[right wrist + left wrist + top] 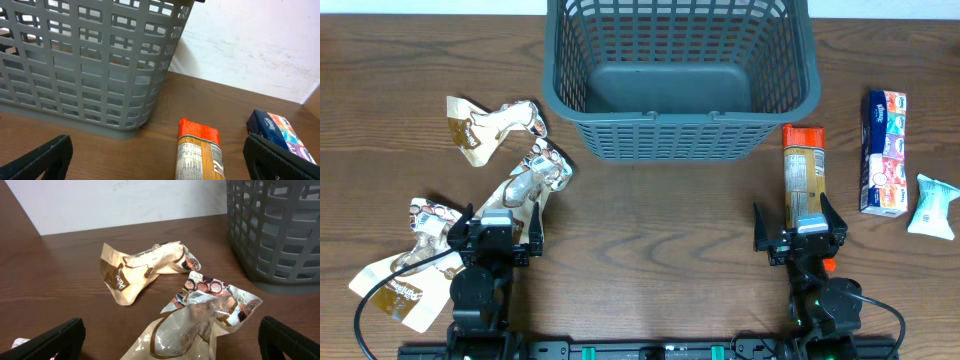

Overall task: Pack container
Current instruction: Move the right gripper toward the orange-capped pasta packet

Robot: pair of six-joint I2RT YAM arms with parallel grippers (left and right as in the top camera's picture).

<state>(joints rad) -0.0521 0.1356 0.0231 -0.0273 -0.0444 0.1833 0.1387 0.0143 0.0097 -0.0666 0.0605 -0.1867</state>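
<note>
The dark grey lattice basket stands empty at the back middle; its wall shows in the left wrist view and the right wrist view. Crumpled tan snack pouches lie at the left: one far, one near, another at the front left. My left gripper is open over the near pouch. An orange-capped packet lies between the fingers of my open right gripper.
A blue tissue pack and a small white-and-teal packet lie at the right. A white wall backs the table in both wrist views.
</note>
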